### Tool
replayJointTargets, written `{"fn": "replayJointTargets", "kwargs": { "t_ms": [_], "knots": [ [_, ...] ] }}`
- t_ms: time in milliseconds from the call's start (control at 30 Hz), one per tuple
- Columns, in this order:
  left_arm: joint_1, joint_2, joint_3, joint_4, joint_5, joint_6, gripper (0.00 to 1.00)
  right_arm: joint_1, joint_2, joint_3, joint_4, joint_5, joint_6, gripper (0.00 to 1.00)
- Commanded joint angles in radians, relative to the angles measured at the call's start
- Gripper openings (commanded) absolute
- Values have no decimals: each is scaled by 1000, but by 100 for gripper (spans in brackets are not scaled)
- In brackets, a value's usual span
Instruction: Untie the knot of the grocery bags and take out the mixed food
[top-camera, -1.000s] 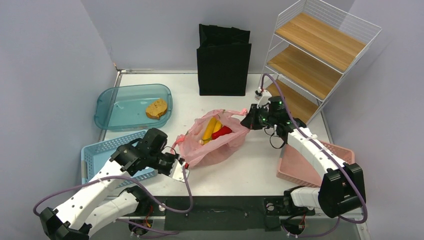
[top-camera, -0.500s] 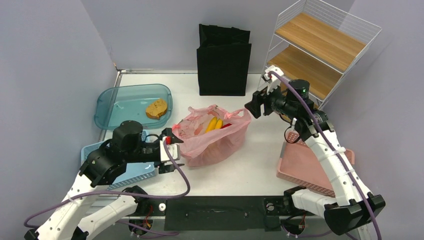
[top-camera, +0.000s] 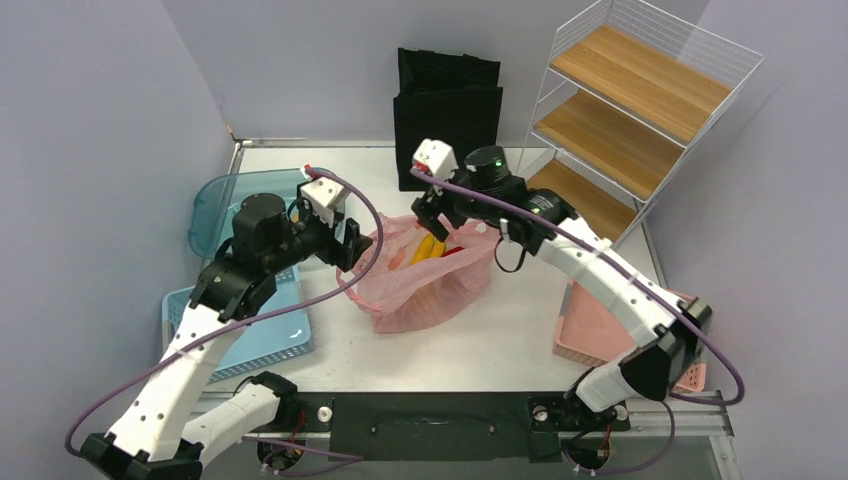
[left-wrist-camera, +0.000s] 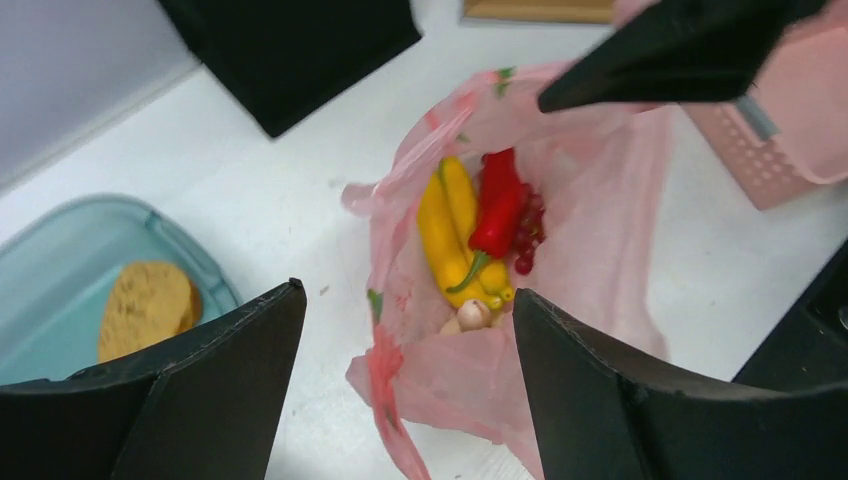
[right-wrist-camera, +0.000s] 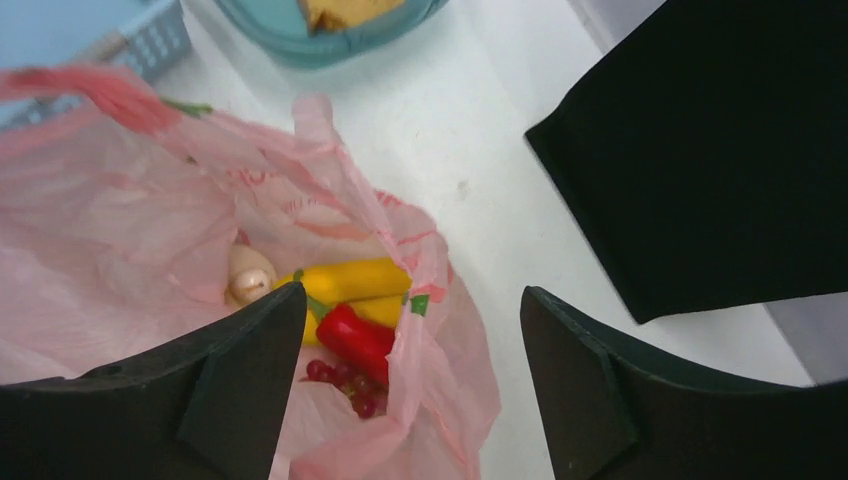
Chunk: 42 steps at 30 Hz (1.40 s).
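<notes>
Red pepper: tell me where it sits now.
Left wrist view, centre: the red pepper lies inside the open pink bag, on the yellow bananas, red berries beside it.

Fixed overview high from the near side; both wrist views close, steeply down into the same pink bag.

White arm links, black joints, purple cables, green joint light, black wedge-shaped fingers.

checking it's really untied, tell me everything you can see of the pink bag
The bag is thin, crinkly, translucent pink plastic with small green marks. It sits slumped on the white table, mouth spread open upward, handles loose. Inside lie bananas, a red chilli, a mushroom and red berries.
</notes>
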Motion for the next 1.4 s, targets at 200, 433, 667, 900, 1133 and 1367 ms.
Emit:
{"fn": "replayJointTargets", "kwargs": {
  "t_ms": [200,433,667,900,1133,1367],
  "knots": [
    [49,66,-220,30,70,-198,78,21,134,-48,-156,124,-173,75],
    [76,61,-328,60,37,-241,58,-22,103,-163,-178,121,-154,37],
    [150,96,-186,157,231,-94,0,-172,120,56,-206,-172,53,0],
    [239,132,114,-56,461,387,0,-276,67,147,-155,-472,373,0],
    [306,68,-12,-218,428,655,0,-261,-85,-208,-110,-471,353,0],
    [265,-5,-230,-336,311,986,0,-157,-78,-390,10,-391,312,0]
  ]
}}
